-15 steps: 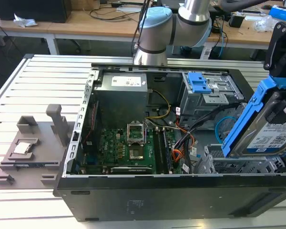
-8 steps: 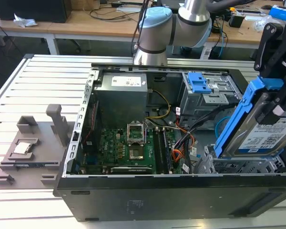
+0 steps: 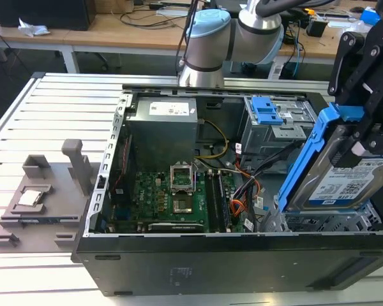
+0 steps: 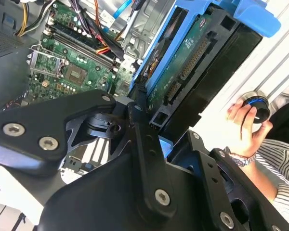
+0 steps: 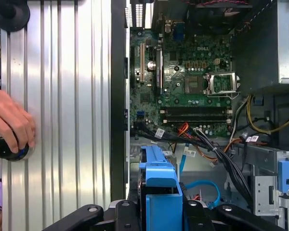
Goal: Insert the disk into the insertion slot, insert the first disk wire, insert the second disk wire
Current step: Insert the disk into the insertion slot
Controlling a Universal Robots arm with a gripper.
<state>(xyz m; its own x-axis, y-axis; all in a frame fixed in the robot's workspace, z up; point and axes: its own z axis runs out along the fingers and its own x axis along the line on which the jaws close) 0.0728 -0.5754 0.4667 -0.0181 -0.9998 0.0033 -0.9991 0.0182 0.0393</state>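
Your jaws are clamped on the disk point(image 3: 337, 186), a flat rectangular drive with a white-and-blue label, framed by a glossy bright-blue plastic caddy. The ribbed aluminium table point(image 3: 57, 108) carries the open black metal computer case point(image 3: 198, 268), with its green circuit board point(image 3: 172, 201) exposed. The black gripper point(image 3: 359, 143) holds the disk tilted on edge, just over the silver perforated sheet-metal insertion slot point(image 3: 325, 223) at the exterior view's right. A person's hand point(image 5: 12, 118) rests on a round black knob point(image 5: 7, 149).
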